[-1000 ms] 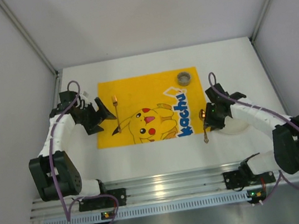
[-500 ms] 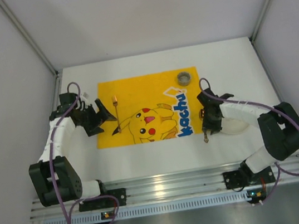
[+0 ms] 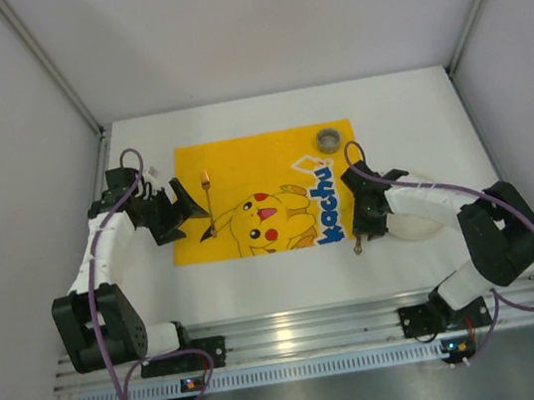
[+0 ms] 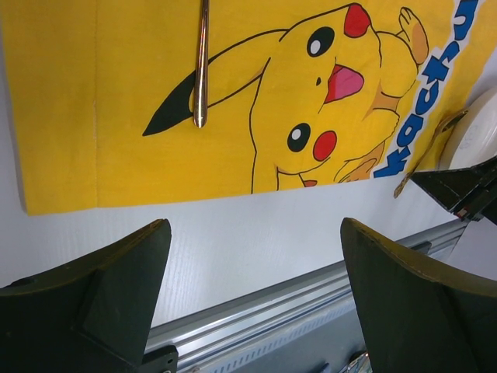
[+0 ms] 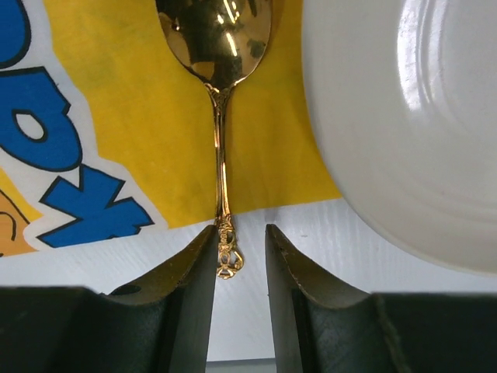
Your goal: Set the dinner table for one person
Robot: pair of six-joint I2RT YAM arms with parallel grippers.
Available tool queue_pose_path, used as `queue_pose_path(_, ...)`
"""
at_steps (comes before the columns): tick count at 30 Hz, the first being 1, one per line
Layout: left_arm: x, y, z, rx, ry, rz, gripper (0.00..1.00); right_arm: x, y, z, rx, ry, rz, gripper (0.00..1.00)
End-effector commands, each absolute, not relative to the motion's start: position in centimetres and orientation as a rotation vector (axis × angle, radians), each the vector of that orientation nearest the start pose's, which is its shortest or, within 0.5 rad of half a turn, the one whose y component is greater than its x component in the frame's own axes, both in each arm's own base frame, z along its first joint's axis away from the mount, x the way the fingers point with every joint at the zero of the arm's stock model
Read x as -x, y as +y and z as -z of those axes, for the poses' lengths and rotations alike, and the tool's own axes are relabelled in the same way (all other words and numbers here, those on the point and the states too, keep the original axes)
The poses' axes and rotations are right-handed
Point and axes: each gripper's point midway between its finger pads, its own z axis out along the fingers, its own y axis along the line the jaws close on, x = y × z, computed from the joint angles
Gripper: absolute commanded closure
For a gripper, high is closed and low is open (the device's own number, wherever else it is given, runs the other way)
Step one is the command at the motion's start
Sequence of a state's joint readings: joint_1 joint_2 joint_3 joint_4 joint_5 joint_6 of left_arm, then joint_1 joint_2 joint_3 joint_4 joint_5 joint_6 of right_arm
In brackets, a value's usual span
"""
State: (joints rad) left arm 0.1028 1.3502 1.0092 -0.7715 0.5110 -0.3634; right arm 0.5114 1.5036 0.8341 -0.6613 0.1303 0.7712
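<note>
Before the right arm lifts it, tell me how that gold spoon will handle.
The spoon looks like polished metal, so probably stiff, and possibly slippery. Its handle is thin with the wide bowl far from the right end effector, so gripped at that tip it may droop bowl-down. Pushed, it would likely slide on the mat rather than roll.

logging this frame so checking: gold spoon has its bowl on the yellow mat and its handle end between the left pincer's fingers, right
Wrong pincer. The gold spoon has its bowl on the yellow mat and its handle end between the right pincer's fingers, as the right wrist view shows. The left pincer is open and holds nothing.
</note>
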Motion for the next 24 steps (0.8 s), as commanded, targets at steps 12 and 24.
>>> queue_pose_path(12, -28.3, -7.1, -13.6, 0.426, 2.605, 0.767, 0.04, -25.6, 14.6, -4.8, -0.367, 2.713, -0.050, 0.74)
queue_pose_path(24, -28.3, -6.9, -13.5, 0.427, 2.614, 0.752, 0.05, -28.4, 14.6, -3.5, -0.349, 2.756, 0.060, 0.82)
